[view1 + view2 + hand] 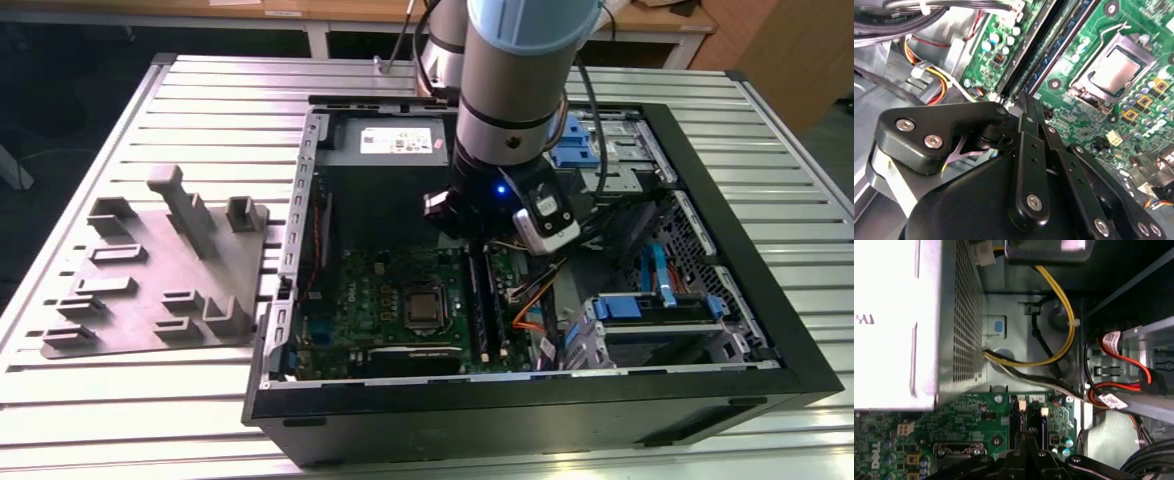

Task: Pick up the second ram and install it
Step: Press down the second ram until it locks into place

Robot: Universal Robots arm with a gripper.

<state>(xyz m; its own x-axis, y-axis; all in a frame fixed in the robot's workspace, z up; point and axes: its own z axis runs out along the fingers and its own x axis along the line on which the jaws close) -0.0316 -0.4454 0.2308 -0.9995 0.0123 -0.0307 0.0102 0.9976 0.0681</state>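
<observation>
The arm reaches down into the open computer case [534,400] on the counter [200,90], so the step in hand looks like the install end of the task rather than the pick-up. In the second wrist view the gripper [1024,97] is low at the near end of the memory slots [1026,55], with its jaws drawn together. No thin board is pinched between them.

A dark green strip running along the slots just ahead of the tips is probably the second ram [1061,42], standing in or over its slot. How far it is seated is unclear.

Seating it would call for the board square to the slot, and straight downward pressure until the end latches close.

Counted:
- one arm and one gripper
- one processor socket [1114,70], beside the slots
- two slot rails in the first wrist view
- one grey fixture tray [154,265] at the exterior view's left
</observation>
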